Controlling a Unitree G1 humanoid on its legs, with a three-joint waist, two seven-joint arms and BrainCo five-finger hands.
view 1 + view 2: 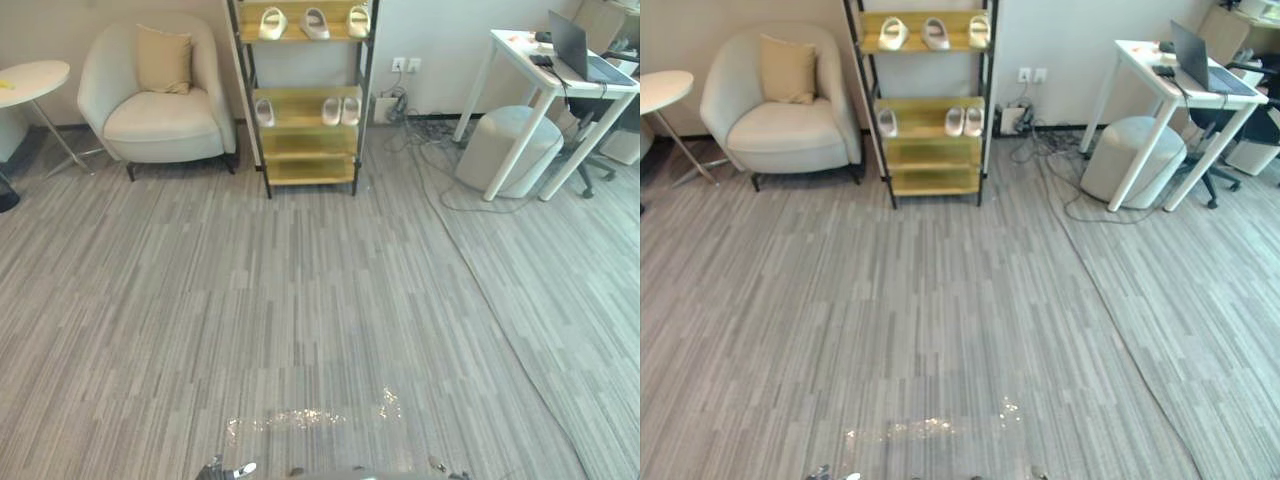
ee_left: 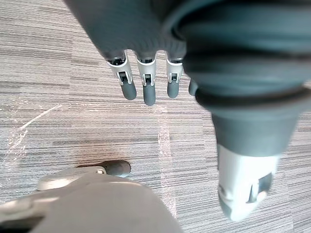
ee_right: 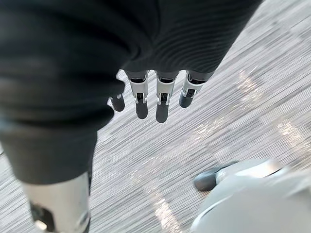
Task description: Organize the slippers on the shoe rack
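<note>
In the left eye view, the shoe rack (image 1: 306,120) is seen far ahead against the wall, well apart from the robot, with a wide stretch of grey carpet (image 1: 300,320) lying between. Three pale slippers (image 1: 314,22) are laid on its top shelf. Three more are laid on the shelf below, one at the left and two together at the right. An armchair (image 1: 155,105) with a cushion (image 1: 163,58) is placed just beside the rack on its left side. A white desk (image 1: 570,85) with a laptop (image 1: 572,45) and a round pouf (image 1: 505,148) are found on its right side. In the right eye view, cables (image 1: 1038,140) are spread on the floor between the rack and the pouf. In the left wrist view, the left hand (image 2: 148,85) is held above the carpet with fingers straight, and nothing is gripped. In the right wrist view, the right hand (image 3: 163,99) is likewise held open above the carpet, with nothing in it
</note>
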